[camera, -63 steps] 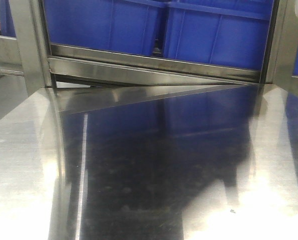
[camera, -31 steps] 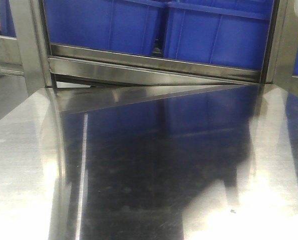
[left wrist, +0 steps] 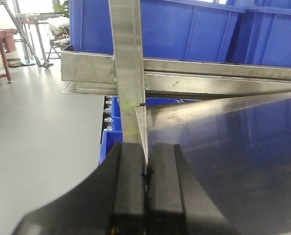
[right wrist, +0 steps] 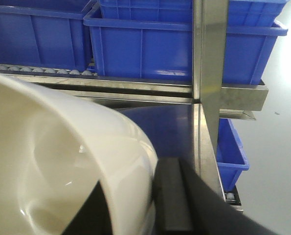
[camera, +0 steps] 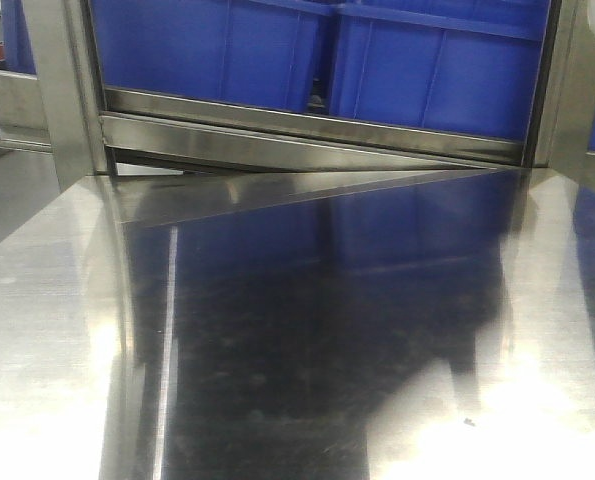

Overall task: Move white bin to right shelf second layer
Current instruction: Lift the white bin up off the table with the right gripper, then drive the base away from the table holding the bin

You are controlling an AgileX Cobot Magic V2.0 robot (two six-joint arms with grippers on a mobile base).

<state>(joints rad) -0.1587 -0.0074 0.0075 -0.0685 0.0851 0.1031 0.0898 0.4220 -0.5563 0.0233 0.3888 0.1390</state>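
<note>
While my right gripper [right wrist: 135, 198] pinches the white bin [right wrist: 62, 147] beside the tabletop [right wrist: 170, 128], my left gripper [left wrist: 145, 196] sits pressed together.

Front camera is skimming low over desk [camera: 47, 330] toward blue crates [camera: 207, 50]; both wrist cameras are facing those crates, nearer.

Overhead light glares white off the steel tabletop [camera: 37, 330] along its left edge and near right corner, while its middle mirrors the blue crates [camera: 207, 45] darkly. The front view is sharp and clear. In the right wrist view the white bin [right wrist: 62, 161] looms blurred, with small highlights.
</note>
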